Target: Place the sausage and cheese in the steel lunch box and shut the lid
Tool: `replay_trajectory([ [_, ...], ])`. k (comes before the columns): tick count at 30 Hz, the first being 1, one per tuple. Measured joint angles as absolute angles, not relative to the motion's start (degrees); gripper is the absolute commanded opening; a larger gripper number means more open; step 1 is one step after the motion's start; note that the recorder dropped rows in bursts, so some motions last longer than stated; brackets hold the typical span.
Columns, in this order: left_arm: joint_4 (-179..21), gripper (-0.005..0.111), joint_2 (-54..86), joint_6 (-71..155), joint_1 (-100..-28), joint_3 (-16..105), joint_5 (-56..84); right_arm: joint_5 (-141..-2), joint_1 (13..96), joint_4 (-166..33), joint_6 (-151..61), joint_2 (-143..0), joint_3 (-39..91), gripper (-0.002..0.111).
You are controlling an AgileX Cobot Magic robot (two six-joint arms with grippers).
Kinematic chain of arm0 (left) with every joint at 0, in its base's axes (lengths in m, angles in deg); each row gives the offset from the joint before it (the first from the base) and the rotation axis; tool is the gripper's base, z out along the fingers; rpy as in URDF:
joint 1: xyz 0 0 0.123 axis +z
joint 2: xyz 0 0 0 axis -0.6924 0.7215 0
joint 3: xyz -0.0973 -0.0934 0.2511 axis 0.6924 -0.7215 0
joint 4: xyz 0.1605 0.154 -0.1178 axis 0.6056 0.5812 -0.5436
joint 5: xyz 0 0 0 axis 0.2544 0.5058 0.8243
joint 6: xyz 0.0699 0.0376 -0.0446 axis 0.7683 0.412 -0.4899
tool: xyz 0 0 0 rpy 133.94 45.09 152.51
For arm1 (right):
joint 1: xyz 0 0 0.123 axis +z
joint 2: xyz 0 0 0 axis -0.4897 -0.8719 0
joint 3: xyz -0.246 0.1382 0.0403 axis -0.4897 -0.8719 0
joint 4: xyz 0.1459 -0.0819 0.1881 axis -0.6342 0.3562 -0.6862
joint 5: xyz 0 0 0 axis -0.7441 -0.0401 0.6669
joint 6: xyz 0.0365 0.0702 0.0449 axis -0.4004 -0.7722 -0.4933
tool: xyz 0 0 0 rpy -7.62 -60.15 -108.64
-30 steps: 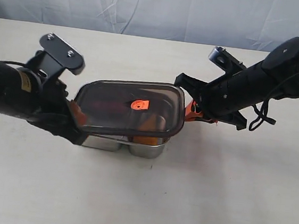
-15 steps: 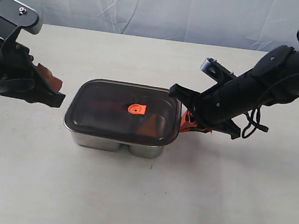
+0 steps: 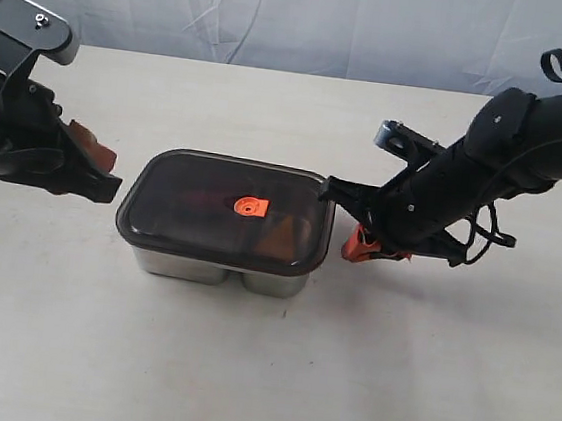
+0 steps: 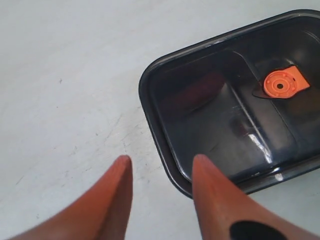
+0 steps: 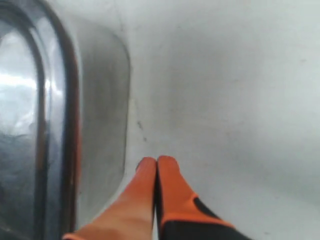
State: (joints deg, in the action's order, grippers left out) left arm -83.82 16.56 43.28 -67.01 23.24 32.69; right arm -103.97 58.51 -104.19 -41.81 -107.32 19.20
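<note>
Orange-tipped, your left claw (image 4: 160, 162) hangs spread, apart from the steel lunch box (image 3: 216, 270). Its lid (image 3: 190, 211) sits on top, a reddish blur beneath perhaps the sausage (image 4: 195, 92). Your right claw (image 5: 156, 161) is pressed together beside the box's right end.

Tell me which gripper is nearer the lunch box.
Right. The right gripper, shut, sits low by the right end of the lunch box; the left gripper, open, hangs back off its left end.
</note>
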Motion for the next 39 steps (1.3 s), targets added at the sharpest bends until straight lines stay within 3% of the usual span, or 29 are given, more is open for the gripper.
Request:
replay_trajectory([
  [1, -83.82, 0.037, 16.56, 43.28, -67.01, 23.24, 33.09, -103.69, 58.13, -100.85, -44.39, -107.2, 19.69, 0.0],
  [5, -83.82, 0.004, 16.67, 43.28, -67.01, 23.24, 33.61, -103.35, 57.63, -97.14, -46.8, -103.41, 22.84, 0.0],
  [6, -83.82, 0.0, 17.04, 43.28, -67.01, 23.24, 33.45, -103.35, 57.53, -97.14, -46.94, -102.23, 23.86, 0.0],
  [20, -88.82, 0.0, 27.0, 43.62, -67.01, 23.24, 27.71, -101.75, 61.62, -98.58, -47.05, -102.03, 26.17, 0.0],
  [39, -126.3, 0.0, 28.28, 80.04, -67.01, 23.24, 29.34, -98.04, 63.73, -100.27, -45.7, -106.15, 27.45, 0.0],
])
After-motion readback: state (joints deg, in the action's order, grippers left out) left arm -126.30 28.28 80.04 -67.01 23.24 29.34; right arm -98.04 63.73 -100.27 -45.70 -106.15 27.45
